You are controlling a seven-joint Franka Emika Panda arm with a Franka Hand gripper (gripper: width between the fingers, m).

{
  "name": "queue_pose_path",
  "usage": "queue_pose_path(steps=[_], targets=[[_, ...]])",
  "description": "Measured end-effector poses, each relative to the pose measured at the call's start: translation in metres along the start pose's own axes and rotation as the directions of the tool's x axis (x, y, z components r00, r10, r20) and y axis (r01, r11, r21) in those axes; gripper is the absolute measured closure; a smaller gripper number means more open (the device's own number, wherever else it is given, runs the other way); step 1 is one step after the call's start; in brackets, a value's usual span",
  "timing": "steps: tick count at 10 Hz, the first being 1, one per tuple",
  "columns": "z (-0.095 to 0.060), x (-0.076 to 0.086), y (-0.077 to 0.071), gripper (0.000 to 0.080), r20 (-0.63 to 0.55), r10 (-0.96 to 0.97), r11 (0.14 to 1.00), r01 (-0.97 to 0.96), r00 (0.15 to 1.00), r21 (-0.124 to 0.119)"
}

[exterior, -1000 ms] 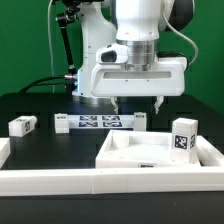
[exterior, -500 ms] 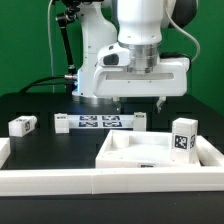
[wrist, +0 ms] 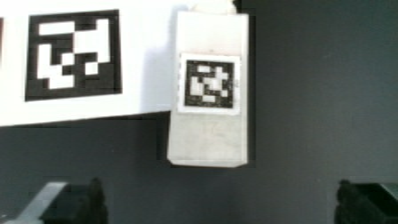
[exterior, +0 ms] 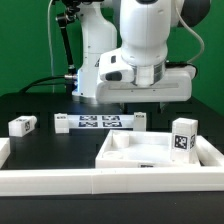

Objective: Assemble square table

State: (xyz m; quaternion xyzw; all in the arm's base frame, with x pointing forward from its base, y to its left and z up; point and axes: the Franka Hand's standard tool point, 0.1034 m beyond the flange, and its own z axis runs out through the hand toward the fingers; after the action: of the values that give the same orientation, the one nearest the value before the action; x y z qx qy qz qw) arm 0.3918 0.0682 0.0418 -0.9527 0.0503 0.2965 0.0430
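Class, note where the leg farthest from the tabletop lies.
In the exterior view, that leg lies on the black table at the view's left, left of the marker board.

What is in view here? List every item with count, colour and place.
tabletop: one, white, rimmed side up, front of the exterior view's right.
legs: four, white, tagged; one at the exterior view's left, one at each end of the marker board, one upright at the tabletop's right corner.
marker board: one, white, flat, mid-table.
border wall: one, white, along the front.
table: one, black.
arm: one, white.
gripper: one, open, empty, above a leg.
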Motion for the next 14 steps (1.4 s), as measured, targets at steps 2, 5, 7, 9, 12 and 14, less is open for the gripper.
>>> queue_pose_path(steps=[2,5,7,9,12,14], targets=[[0.008,-0.005,0.003,0.015,0.186,0.013,1.0,-0.011,0.982,-0.007],[0.021,-0.003,0.008,0.015,0.271,0.025,1.0,-0.021,0.962,-0.016],[0.025,-0.002,0.009,0.015,0.266,0.028,1.0,-0.024,0.964,-0.018],[0.031,-0.002,0.01,0.015,0.267,0.031,0.999,-0.026,0.963,-0.021],[0.042,-0.003,0.01,0.015,0.28,0.039,0.999,-0.033,0.959,-0.029],[0.046,-0.004,0.007,0.015,0.279,0.049,0.999,-0.04,0.959,-0.035]])
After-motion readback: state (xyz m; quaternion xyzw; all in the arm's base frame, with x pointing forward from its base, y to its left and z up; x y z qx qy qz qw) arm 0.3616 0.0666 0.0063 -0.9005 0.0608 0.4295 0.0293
